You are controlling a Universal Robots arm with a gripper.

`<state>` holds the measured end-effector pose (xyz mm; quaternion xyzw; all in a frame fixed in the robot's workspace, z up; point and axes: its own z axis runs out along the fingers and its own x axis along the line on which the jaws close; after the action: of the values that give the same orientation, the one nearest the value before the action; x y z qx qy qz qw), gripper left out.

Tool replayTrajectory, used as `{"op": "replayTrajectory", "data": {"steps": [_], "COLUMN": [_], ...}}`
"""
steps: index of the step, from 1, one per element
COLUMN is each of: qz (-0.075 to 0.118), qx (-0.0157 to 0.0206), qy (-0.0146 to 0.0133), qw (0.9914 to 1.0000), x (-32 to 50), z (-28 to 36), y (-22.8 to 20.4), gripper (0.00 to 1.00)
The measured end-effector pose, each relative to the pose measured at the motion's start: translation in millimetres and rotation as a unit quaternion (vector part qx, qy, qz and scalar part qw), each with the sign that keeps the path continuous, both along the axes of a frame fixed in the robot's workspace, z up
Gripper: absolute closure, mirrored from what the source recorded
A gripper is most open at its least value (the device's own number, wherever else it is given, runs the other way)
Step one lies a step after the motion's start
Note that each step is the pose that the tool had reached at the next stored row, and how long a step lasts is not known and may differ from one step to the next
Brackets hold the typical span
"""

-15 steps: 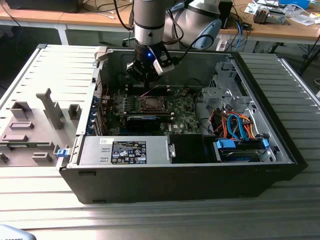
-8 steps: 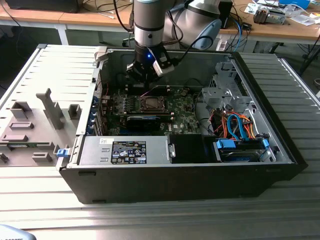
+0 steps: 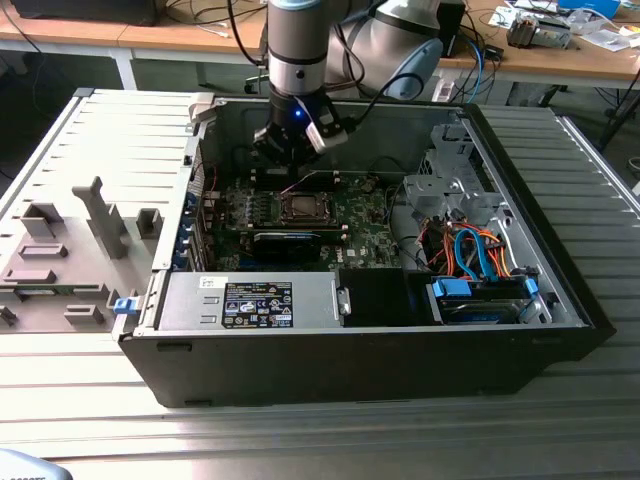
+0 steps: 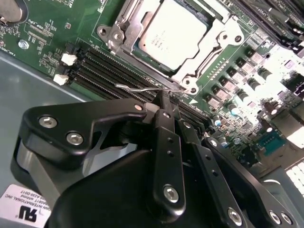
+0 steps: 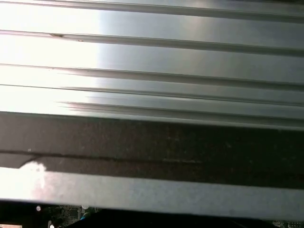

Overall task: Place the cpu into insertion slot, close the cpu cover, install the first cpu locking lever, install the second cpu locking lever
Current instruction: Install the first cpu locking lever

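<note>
The cpu [image 4: 173, 33], silvery-grey, lies in the insertion slot [image 3: 300, 207] on the green motherboard [image 4: 52, 33]. The cpu cover [image 4: 211, 47] is folded down around it, and the chip shows through its window. A thin wire locking lever [image 4: 135, 87] reaches from the socket's corner out over the memory slots [image 4: 102, 71]. My gripper [image 4: 162, 98] is shut, its black fingertips pressed together right at that lever wire; I cannot tell whether they pinch it. In the exterior view the gripper [image 3: 290, 160] hangs just behind the socket, inside the open computer case [image 3: 350, 370].
A grey power supply [image 3: 250, 300] lines the case's front wall. A drive cage with orange and blue cables [image 3: 480, 260] fills the exterior view's right. A grey board with grey holders lies at the exterior view's left. The first wrist view shows ribbed metal table [image 5: 152, 61] and a dark case wall [image 5: 152, 142].
</note>
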<state>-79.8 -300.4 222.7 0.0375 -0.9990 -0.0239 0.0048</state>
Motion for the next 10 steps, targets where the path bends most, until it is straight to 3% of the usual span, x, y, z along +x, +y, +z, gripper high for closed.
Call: {"op": "replayTrajectory", "data": {"steps": [6, 10], "qz": [0.012, 0.017], "qx": [-0.0023, -0.0028], "qy": [0.0001, 0.0000], "qw": [0.99992, 0.99984], "x": [2.0, 7.7], "z": [-8.1, -13.4], "y": [0.1, 0.2], "gripper": [0.89, 0.89]}}
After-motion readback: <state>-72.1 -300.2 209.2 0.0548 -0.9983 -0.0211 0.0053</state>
